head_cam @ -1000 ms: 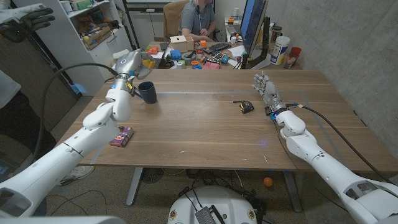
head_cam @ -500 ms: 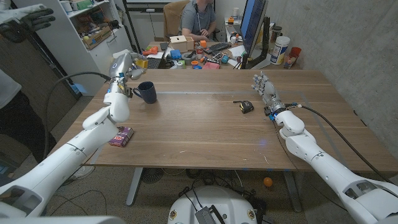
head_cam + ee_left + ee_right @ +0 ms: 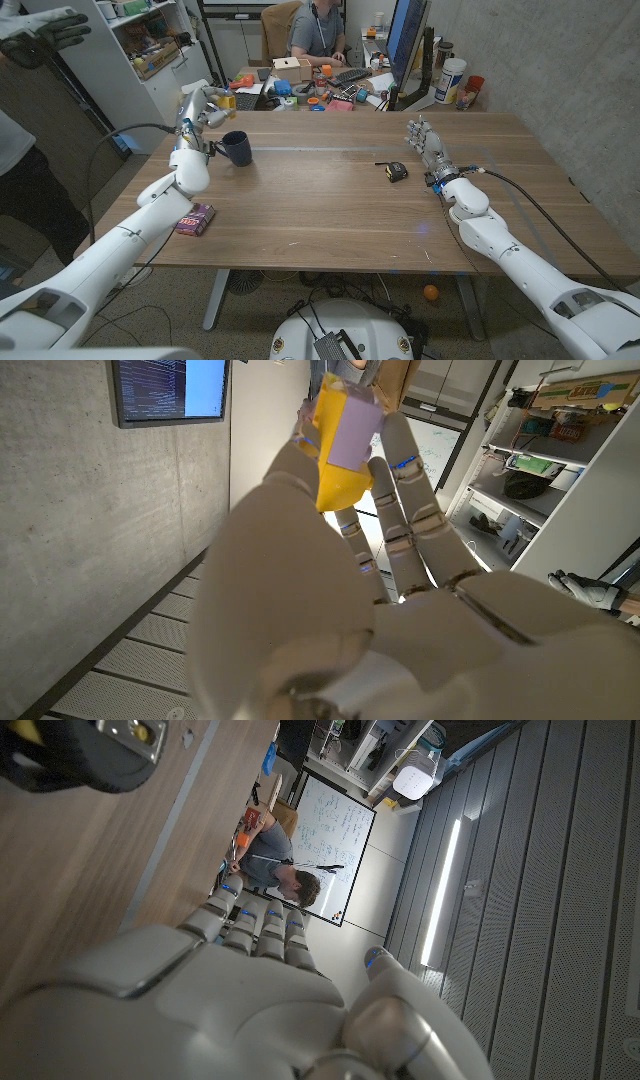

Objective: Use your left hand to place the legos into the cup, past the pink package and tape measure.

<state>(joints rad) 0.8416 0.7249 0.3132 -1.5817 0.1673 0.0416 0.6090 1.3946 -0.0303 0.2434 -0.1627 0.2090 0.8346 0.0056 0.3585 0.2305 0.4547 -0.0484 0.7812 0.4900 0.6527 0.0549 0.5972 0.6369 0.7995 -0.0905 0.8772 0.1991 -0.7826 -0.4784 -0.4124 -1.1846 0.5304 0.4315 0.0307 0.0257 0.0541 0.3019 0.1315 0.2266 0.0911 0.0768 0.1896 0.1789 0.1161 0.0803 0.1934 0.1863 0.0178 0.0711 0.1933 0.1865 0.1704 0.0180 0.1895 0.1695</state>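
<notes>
Left hand (image 3: pixel 200 103) is up in the air just beside the dark cup (image 3: pixel 237 148), on its far-left side. Head cam barely shows what it's got, but left wrist cam shows fingers clamped on the legos (image 3: pixel 340 445), yellow w/ a purple piece. Pink package (image 3: pixel 196 218) sits near the surface's (image 3: pixel 310 215) front-left edge, tape measure (image 3: pixel 397 171) mid-right. Right hand (image 3: pixel 428 145) hovers above the surface, fingers straight and apart, holding nothing.
</notes>
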